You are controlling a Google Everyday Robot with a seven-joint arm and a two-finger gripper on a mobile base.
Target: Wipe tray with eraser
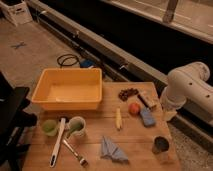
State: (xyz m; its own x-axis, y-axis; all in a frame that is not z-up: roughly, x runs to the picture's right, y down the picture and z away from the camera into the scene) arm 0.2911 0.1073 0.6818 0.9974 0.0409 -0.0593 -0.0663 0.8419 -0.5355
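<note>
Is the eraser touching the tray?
Apart. Camera view: eraser lies right of the tray, grapes and bare table between them. Pincer out of frame; only the arm shows at right.

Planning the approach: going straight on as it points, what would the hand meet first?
Probably the table at its near-arm edge: the hand hangs there, apparently pointing down, just beside the eraser. Depth is unclear.

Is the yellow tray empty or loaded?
Empty: the tray shows a bare yellow floor; the eraser lies outside on the table. Gripper out of view; only the arm shows, at right.
</note>
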